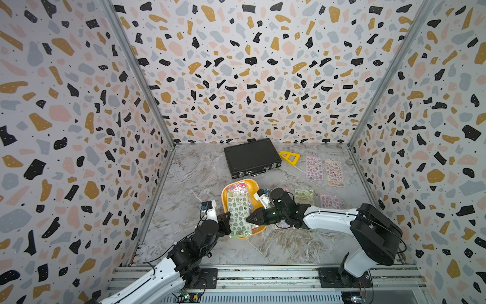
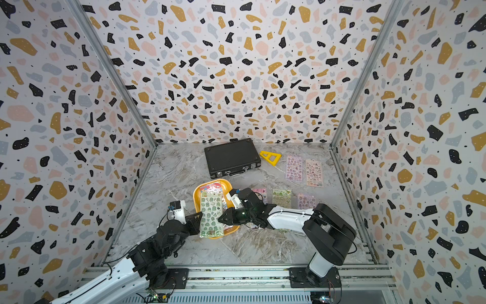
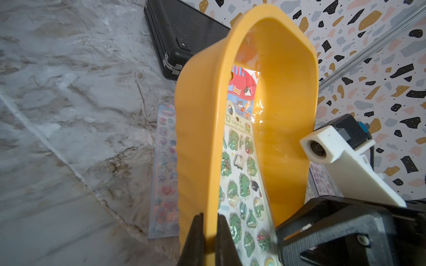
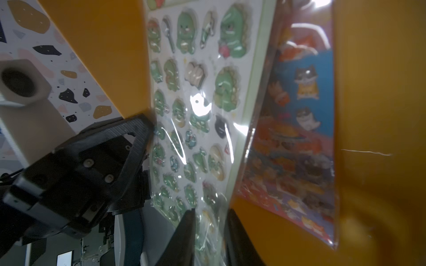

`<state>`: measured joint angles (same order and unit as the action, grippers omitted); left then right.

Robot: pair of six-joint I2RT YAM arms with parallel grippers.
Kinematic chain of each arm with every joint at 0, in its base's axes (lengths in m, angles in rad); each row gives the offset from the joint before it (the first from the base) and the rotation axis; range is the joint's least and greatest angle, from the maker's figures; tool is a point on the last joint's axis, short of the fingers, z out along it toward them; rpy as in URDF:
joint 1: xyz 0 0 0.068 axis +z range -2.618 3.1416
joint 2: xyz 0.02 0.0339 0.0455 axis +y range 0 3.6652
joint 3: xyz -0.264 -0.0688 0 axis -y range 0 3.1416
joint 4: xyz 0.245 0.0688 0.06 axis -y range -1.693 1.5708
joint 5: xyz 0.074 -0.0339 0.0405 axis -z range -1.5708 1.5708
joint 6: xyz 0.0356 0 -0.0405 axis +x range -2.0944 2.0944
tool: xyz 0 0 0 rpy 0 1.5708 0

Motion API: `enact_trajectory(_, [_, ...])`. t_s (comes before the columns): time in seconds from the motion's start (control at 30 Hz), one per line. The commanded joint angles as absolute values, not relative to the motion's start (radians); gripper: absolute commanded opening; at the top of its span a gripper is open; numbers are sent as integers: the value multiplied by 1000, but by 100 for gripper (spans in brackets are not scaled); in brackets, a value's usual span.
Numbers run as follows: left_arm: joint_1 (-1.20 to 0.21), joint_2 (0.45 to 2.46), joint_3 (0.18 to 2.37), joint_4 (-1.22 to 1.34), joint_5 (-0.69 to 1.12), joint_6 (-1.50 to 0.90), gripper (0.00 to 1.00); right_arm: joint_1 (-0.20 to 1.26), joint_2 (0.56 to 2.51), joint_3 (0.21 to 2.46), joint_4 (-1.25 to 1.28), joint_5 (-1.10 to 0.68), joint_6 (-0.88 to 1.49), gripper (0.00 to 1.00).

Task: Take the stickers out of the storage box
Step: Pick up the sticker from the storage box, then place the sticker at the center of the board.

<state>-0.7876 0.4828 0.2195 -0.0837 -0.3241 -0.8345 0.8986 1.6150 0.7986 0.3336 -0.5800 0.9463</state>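
The yellow-orange storage box [image 1: 252,185] [image 2: 226,185] is held tilted above the table. My left gripper [image 3: 209,215] [image 1: 228,223] is shut on its rim [image 3: 200,138], one finger on each side. A green dinosaur sticker sheet [image 1: 238,213] [image 2: 211,214] [image 4: 196,92] lies in the box over a red and blue sheet [image 1: 236,187] [image 4: 299,115]. My right gripper [image 4: 211,210] [image 1: 248,218] is part open around the green sheet's near edge at the box's right side. Other stickers lie on the table to the right: a purple sheet [image 1: 314,168], a pink one [image 1: 334,173], a green one [image 1: 304,197].
A black briefcase [image 1: 252,158] lies at the back with a yellow triangle ruler [image 1: 289,158] next to it. Another purple sheet [image 1: 330,201] lies by the right arm, and a pastel sheet [image 3: 164,172] beside the box. Patterned walls close in three sides.
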Motion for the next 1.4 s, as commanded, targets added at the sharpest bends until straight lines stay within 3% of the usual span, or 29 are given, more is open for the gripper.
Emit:
enact_trajectory(0.0, [-790,457,262,38,-345,-867,0,875,1597,774,433,-617,1073,27])
enact_trajectory(0.17, [-791,456,262,34,-345,-867,0,872,1635,757,563,-655,1158,26])
enact_trajectory(0.37, [-790,453,269,20,-352,-868,0,867,1652,751,612,-660,1193,7])
enact_trajectory(0.53, [-791,454,283,-26,-382,-867,0,865,1555,782,315,-569,1059,0])
enact_trajectory(0.7, [-790,456,302,-88,-429,-909,0,865,1430,827,10,-450,927,0])
enact_trajectory(0.87, [-790,437,306,-124,-456,-920,0,861,1292,817,0,-540,905,0])
enact_trajectory(0.97, [-791,421,301,-124,-459,-923,0,841,1185,851,-166,-501,843,0])
enact_trajectory(1.23, [-791,436,316,-158,-483,-934,0,590,879,872,-428,-488,781,0])
enact_trajectory(1.37, [-790,444,321,-167,-486,-937,0,494,844,1024,-802,-215,642,0])
